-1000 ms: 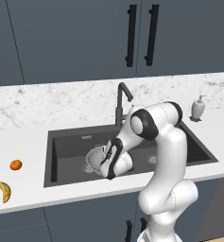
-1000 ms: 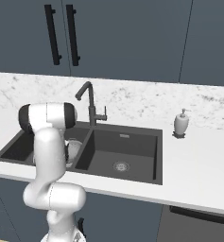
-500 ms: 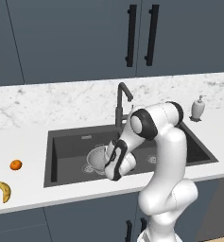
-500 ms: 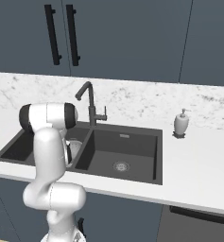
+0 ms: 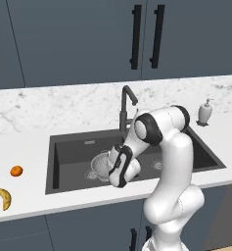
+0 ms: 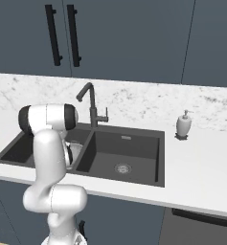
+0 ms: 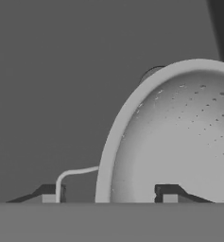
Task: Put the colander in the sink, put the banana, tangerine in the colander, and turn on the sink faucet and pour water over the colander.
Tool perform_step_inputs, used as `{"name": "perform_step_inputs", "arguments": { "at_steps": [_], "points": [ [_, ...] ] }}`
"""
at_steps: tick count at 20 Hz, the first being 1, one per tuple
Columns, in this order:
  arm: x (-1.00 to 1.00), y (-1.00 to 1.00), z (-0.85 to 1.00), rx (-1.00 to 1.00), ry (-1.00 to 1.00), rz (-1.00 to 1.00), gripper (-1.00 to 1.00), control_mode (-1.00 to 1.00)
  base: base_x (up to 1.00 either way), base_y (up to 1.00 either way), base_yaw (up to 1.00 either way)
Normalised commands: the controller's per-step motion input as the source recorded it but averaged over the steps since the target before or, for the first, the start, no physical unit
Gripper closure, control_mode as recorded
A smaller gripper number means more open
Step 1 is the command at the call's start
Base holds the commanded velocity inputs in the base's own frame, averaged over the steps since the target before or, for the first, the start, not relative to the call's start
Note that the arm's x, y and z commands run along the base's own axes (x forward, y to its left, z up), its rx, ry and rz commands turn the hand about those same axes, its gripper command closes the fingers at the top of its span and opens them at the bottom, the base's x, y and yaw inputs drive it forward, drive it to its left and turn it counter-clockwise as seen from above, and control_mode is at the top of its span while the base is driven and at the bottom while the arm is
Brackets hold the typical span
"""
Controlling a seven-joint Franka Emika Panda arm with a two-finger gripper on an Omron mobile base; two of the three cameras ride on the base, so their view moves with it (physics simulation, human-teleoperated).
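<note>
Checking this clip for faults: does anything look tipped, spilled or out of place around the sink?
Nothing stands out. The colander sits upright in the left basin of the sink, with the tool straddling its rim, jaws apart. The banana and tangerine lie on the counter left of the sink. No water shows.

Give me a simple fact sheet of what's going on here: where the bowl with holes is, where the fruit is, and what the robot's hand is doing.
colander: in the left basin of the sink, over the drain
hand: low in that basin, fingers astride the colander's rim, gap on both sides
banana: on the counter, left of the sink
tangerine: on the counter, just behind the banana
sink faucet: no water visible
fruit in colander: none yet
</note>
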Motion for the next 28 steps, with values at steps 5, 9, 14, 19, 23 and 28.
{"name": "perform_step_inputs", "arguments": {
  "at_steps": [5,9,14,19,23,28],
  "points": [
    [-0.06,0.0,0.23,0.0,-0.05,-0.04,-1.0,-1.0,0.0,0.0,0.0],
    [-0.09,0.0,0.7,0.0,-0.01,-0.11,-1.0,-1.0,0.0,0.0,0.0],
    [-0.13,0.0,0.72,0.0,0.0,-0.12,-1.0,-1.0,0.0,0.0,0.0],
    [-0.17,0.1,0.71,0.0,0.0,-0.22,-1.0,-1.0,0.0,0.0,0.0],
    [-0.03,0.17,0.85,0.0,0.01,-0.31,-1.0,-1.0,0.0,0.0,0.0],
    [-0.08,0.0,0.91,0.06,0.05,-0.26,-1.0,-1.0,0.0,0.0,0.0]
  ]
}}
